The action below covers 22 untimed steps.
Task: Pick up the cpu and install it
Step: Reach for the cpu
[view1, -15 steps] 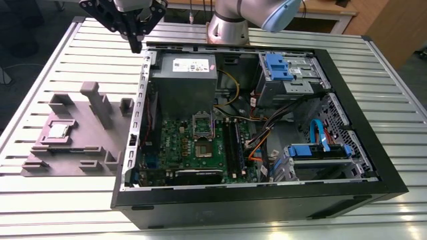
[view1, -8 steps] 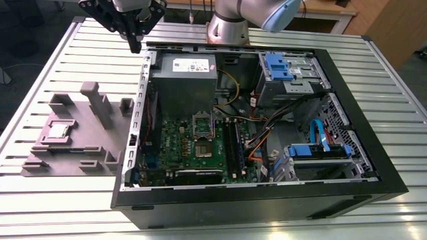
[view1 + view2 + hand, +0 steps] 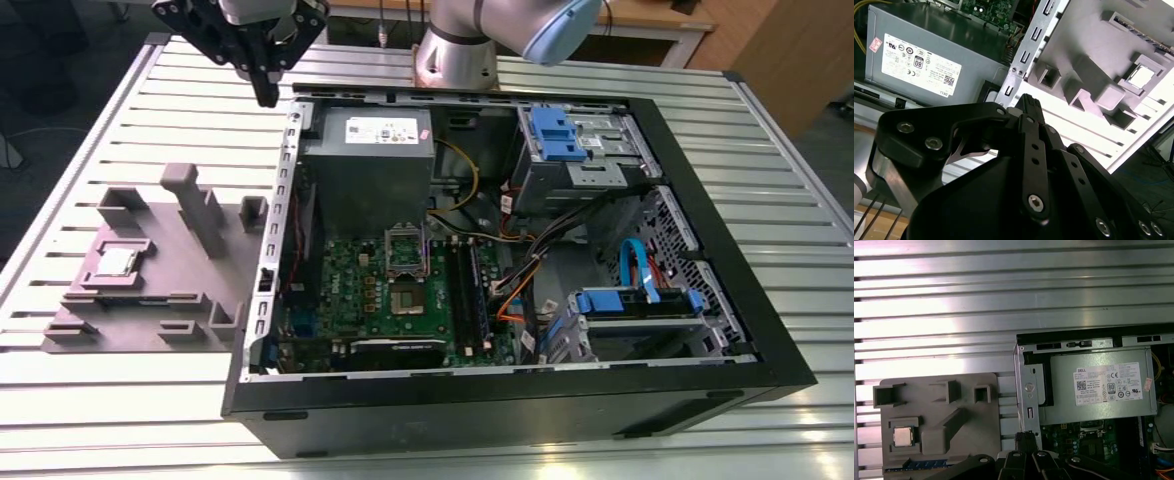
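Surface: slatted metal table (image 3: pixel 134 120) | room: wooden panel (image 3: pixel 787 60) behind | cpu (image 3: pixel 118 262) in grey tray (image 3: pixel 147 300) | end effector (image 3: pixel 268 95) closed, empty

Your work surface is a ribbed, silvery aluminium table (image 3: pixel 120 130). On it an open black metal computer case (image 3: pixel 534 385) lies on its side. Inside, you can see a grey box-shaped power supply with a white label (image 3: pixel 367 170), and a green motherboard (image 3: pixel 387 300) just below it in the exterior view. A blue plastic drive bracket (image 3: pixel 558 135) sits at the case's far corner, toward the exterior view's right. Just beside the case, on the exterior view's left, you have a grey plastic tray with raised blocks (image 3: pixel 174 290).
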Each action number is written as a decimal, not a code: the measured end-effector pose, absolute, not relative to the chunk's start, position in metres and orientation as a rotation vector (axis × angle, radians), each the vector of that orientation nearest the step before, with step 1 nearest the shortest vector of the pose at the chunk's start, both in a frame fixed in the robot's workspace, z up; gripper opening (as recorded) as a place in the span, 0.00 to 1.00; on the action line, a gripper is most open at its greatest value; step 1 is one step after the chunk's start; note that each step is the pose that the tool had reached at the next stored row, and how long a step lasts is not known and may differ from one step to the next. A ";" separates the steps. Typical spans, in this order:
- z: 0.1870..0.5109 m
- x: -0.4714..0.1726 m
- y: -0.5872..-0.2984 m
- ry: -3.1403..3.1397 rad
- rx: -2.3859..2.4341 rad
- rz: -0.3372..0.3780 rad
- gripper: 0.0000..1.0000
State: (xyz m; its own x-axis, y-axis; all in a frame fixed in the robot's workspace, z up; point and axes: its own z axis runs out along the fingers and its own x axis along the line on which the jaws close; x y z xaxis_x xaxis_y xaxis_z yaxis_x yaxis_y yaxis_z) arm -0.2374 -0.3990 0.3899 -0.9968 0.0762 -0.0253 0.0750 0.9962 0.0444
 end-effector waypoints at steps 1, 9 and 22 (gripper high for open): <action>0.390 -0.239 -0.399 3.112 0.118 0.068 0.10; 0.388 -0.247 -0.399 3.112 0.118 0.068 0.10; 0.385 -0.269 -0.399 3.112 0.118 0.068 0.10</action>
